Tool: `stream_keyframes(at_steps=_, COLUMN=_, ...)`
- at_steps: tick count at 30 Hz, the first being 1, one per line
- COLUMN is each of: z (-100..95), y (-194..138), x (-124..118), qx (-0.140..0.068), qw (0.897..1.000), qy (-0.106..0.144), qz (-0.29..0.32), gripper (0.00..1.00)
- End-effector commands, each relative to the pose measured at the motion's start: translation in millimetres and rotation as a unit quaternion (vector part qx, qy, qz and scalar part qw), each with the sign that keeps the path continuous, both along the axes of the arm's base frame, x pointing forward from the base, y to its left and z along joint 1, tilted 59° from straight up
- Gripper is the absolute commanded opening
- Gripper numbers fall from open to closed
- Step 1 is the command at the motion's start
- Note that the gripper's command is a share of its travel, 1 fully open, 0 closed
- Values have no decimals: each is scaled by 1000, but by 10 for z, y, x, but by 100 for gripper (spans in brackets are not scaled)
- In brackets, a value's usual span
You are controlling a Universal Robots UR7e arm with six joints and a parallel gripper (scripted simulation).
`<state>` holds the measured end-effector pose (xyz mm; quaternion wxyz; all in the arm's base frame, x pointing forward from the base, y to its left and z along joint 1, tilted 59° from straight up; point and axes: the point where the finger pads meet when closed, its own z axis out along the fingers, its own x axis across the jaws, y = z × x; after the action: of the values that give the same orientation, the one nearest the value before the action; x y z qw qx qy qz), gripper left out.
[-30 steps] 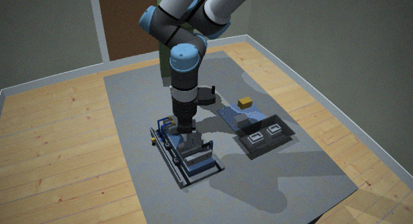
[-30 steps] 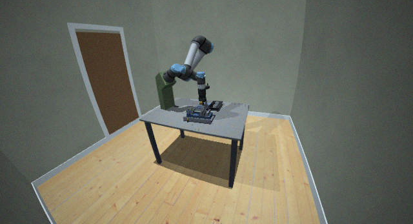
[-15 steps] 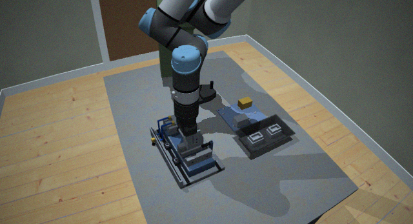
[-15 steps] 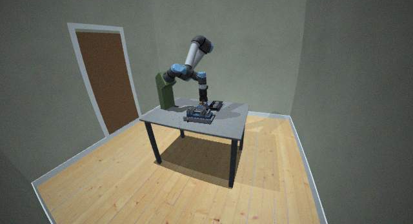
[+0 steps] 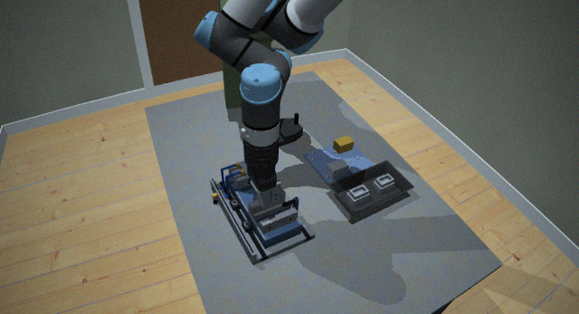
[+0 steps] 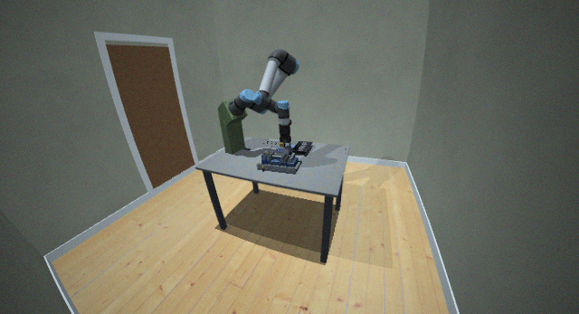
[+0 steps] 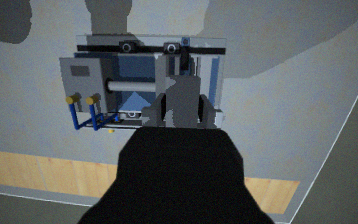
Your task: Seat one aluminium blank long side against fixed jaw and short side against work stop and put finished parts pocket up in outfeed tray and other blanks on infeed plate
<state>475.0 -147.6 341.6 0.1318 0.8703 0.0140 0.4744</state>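
My gripper [image 5: 270, 200] is shut on a grey aluminium blank [image 5: 268, 204] and holds it low over the blue vise [image 5: 260, 214], near the end block without hoses. In the wrist view the blank [image 7: 182, 95] sits between the fingers above the vise's opening [image 7: 140, 85]. I cannot tell whether it touches the low bars. Another aluminium blank [image 5: 336, 168] and a brass blank [image 5: 344, 143] are at the blue infeed plate. Two finished parts [image 5: 358, 194] [image 5: 384, 182] lie pocket up in the dark outfeed tray [image 5: 373, 189].
Blue hoses [image 5: 228, 174] stand at the vise's far end. The arm's green base pedestal [image 6: 231, 128] rises at the table's back. The grey tabletop shows small in the exterior view [image 6: 280, 166].
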Motion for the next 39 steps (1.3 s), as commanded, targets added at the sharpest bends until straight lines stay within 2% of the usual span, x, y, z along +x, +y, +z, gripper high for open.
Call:
stream_keyframes(at_steps=1, z=5, y=1, x=0, qx=0, qw=1000, qy=0, qz=0, gripper=0)
stream_keyframes(at_steps=39, z=-12, y=-7, x=27, qx=-1, qw=1000, qy=0, qz=0, gripper=0)
